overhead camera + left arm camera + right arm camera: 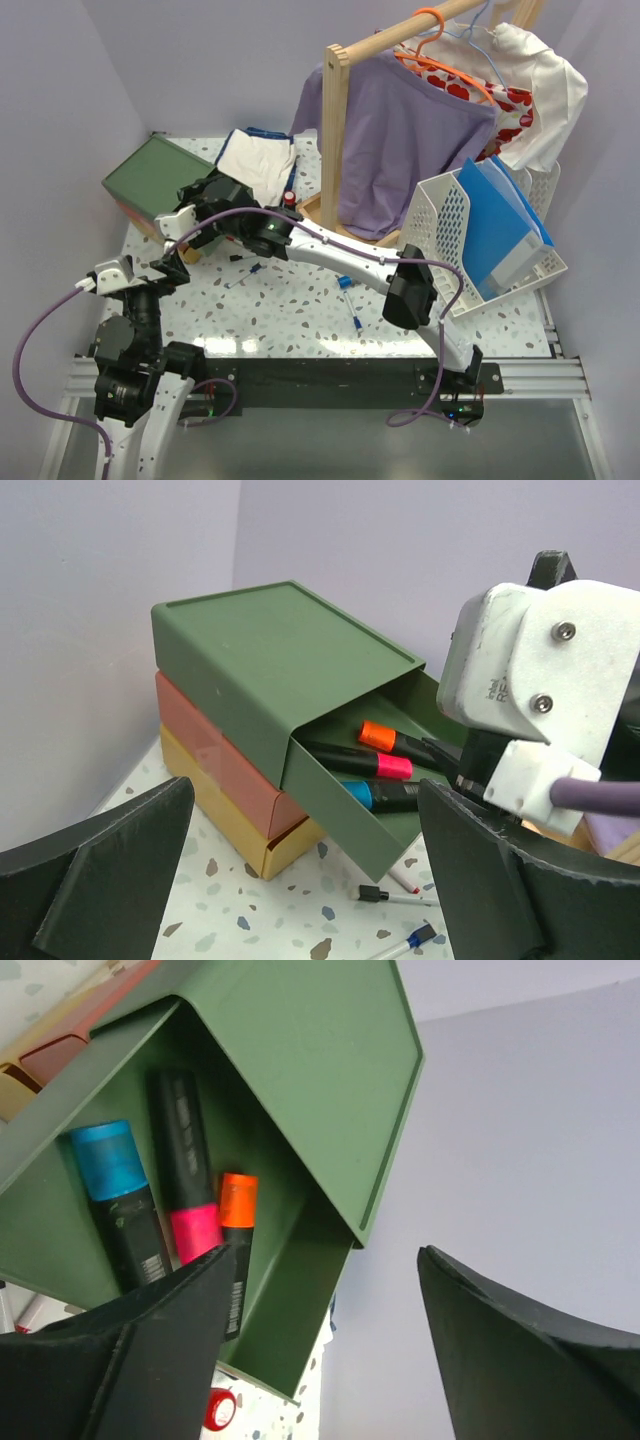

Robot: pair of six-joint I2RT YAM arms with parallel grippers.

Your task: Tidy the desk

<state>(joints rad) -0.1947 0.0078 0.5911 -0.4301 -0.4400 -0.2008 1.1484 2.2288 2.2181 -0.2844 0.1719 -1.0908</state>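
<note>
On the bench before you lies one desk, a glossy white terrazzo tabletop with a black front rail. It fills the middle of the top view, just beyond the two arm bases.

At its far left corner you see one drawer box of three stacked tiers: green on top, red in the middle, yellow at the bottom. The green drawer stands pulled out. It holds three markers lying side by side: one orange-capped marker, one pink-capped marker and one blue-capped marker.

The right gripper hangs at the mouth of that drawer. Its two fingers are spread apart and nothing is between them. The left gripper hovers over the tabletop near the box and points at it. Its jaws are fully apart and also empty.

Beside the box, the left wrist view shows you three loose pens on the speckled surface. In the top view you can count four small pen-like items between the arms, too small to identify.

Behind the right arm lies one folded white cloth.

Further right stands one wooden clothes rack carrying three garments: one purple garment, one red-and-white garment and one white garment.

At the right edge, one white lattice basket sits tilted and holds blue folders. You cannot tell how many folders there are.
</note>
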